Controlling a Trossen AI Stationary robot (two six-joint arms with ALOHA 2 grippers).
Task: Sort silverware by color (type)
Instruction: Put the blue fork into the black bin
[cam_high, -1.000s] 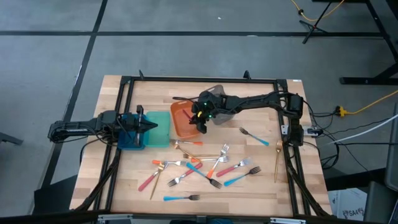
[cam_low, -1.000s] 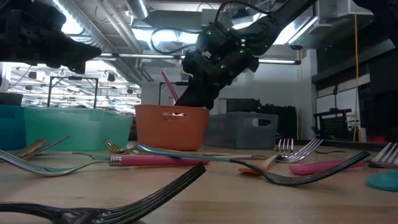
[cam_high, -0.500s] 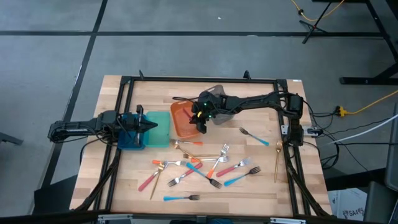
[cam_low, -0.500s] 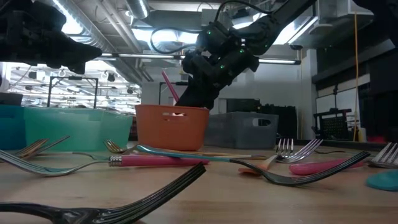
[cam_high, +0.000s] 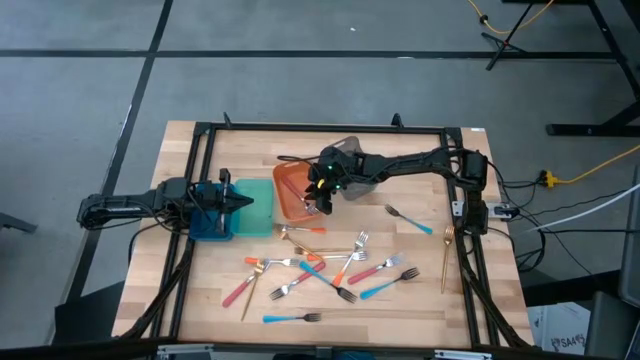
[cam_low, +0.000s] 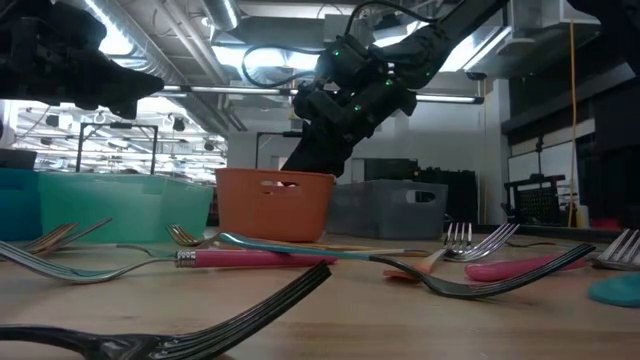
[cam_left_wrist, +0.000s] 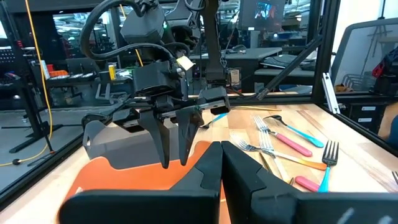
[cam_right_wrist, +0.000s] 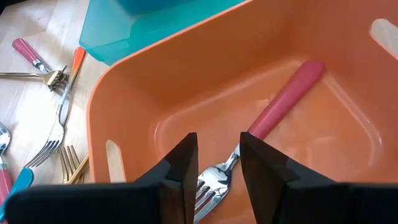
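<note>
A fork (cam_right_wrist: 261, 130) lies in the bin (cam_right_wrist: 130, 106), below the right end effector (cam_high: 318, 196).

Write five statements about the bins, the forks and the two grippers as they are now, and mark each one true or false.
1. A pink-handled fork lies inside the orange bin. True.
2. The right gripper is shut on that fork. False: its fingers stand apart above the fork, holding nothing.
3. The right gripper is over the orange bin. True.
4. The left gripper is picking up forks at the table's front edge. False: it sits over the blue bin, beside the teal bin.
5. All the forks are already in bins. False: many, such as a blue-handled fork, lie loose on the table.
</note>
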